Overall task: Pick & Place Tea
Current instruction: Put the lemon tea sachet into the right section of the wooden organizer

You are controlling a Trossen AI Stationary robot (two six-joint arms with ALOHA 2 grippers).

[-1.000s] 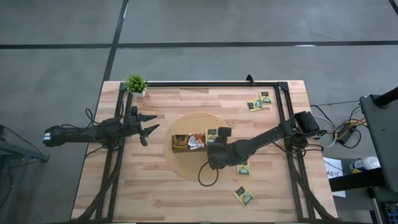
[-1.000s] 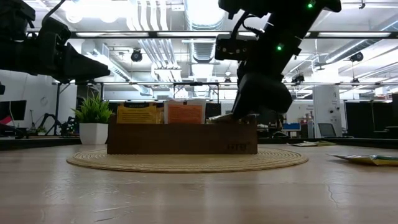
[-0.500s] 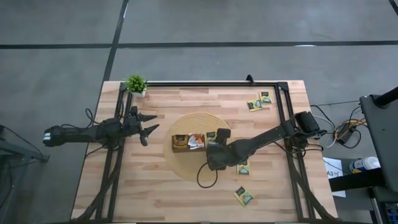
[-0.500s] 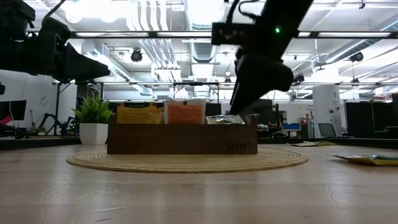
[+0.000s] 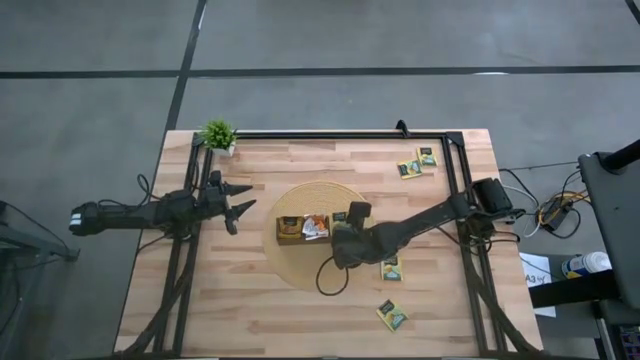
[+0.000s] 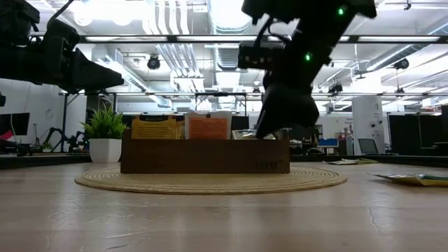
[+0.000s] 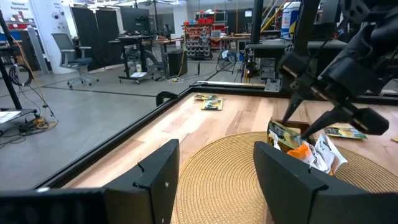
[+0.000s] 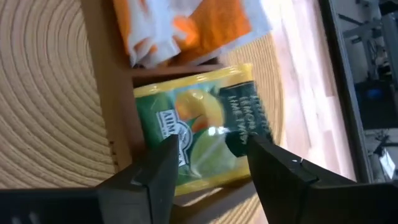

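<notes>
Green-and-yellow sachet (image 8: 199, 140) lies in the wooden tray's (image 6: 205, 155) end compartment (its slot), right jaws (image 8: 208, 171) parted and empty above it; left jaws (image 7: 214, 180) wait open over the surface (image 5: 250, 310).

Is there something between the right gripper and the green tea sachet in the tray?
Nothing visible. The right gripper hangs open just above the green sachet, which lies in the end compartment of the wooden tray, with no object between them. The left gripper waits open, away from the tray.

tray (image 5: 303, 229) on mat (image 5: 300, 262) — sachets (image 5: 302, 226) in tray — plant (image 5: 218, 135) behind-left
</notes>
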